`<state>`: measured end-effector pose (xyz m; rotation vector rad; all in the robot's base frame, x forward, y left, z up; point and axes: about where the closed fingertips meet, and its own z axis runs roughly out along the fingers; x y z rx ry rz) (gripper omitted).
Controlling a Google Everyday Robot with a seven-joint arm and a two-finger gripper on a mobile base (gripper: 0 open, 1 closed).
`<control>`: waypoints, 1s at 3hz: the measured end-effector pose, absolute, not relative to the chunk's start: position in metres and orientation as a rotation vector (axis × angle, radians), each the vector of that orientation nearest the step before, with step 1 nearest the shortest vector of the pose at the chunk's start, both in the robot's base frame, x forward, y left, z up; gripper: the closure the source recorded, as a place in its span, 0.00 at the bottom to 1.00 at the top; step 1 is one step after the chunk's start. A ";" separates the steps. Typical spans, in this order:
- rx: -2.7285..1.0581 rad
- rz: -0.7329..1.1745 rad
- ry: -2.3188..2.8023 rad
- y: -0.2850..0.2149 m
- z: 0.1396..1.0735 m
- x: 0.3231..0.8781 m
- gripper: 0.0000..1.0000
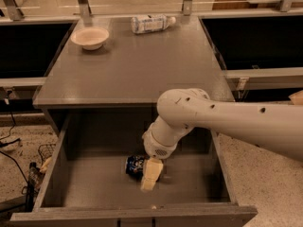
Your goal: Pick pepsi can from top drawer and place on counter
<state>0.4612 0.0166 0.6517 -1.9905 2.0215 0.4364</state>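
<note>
The pepsi can (136, 164) lies on its side on the floor of the open top drawer (94, 193), lower centre of the frame. The claw (149, 176) is down at the can's right end; I cannot tell whether it is open or clamped. A bowl (90, 37) and a bottle (151, 23) rest on the counter (142, 65) above.

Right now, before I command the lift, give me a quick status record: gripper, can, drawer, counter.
gripper: down inside the drawer, against the can
pepsi can: on the drawer floor near the middle, partly hidden by the gripper
top drawer: pulled open
counter: holds a bowl back left and a bottle lying at the back
task: can not yet on counter
</note>
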 end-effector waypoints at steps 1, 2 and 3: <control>-1.995 0.474 2.025 0.019 0.638 0.462 0.00; -1.995 0.474 2.025 0.019 0.638 0.462 0.00; -2.000 0.529 2.058 0.020 0.619 0.465 0.00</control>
